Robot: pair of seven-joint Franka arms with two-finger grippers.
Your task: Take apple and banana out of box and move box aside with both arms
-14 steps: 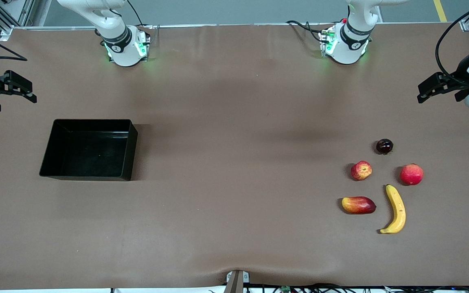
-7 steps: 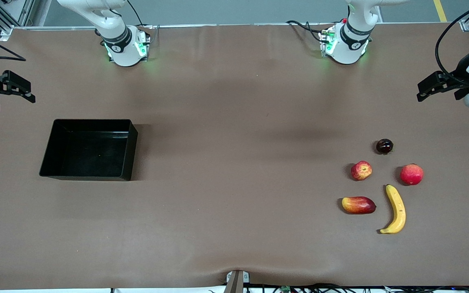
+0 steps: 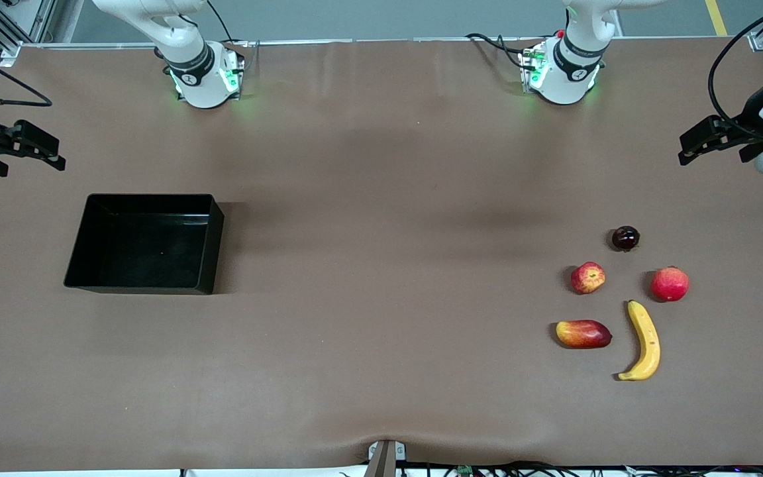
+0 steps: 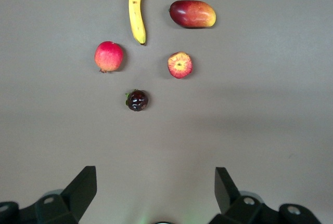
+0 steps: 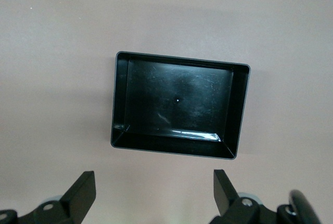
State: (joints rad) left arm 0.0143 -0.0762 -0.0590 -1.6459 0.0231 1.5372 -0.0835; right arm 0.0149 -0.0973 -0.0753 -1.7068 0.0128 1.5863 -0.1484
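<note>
The black box [image 3: 143,245] sits empty toward the right arm's end of the table, and the whole box shows in the right wrist view. The yellow banana [image 3: 643,341] and the small red-and-yellow apple [image 3: 587,277] lie toward the left arm's end; the left wrist view also shows the banana [image 4: 136,8] and the apple [image 4: 180,65]. My left gripper [image 3: 686,151] hangs open over bare table at its end, and its fingers [image 4: 156,171] hold nothing. My right gripper [image 3: 57,154] hangs open over bare table beside the box, also holding nothing [image 5: 154,174].
An oblong red-and-yellow fruit [image 3: 583,333] lies beside the banana. A plain pinkish-red round fruit [image 3: 669,283] and a small dark fruit [image 3: 625,238] sit close to the apple. Brown table spreads between the box and the fruits.
The right gripper has shifted slightly toward the table's middle. The left gripper, the box and the fruits stay where they were.
</note>
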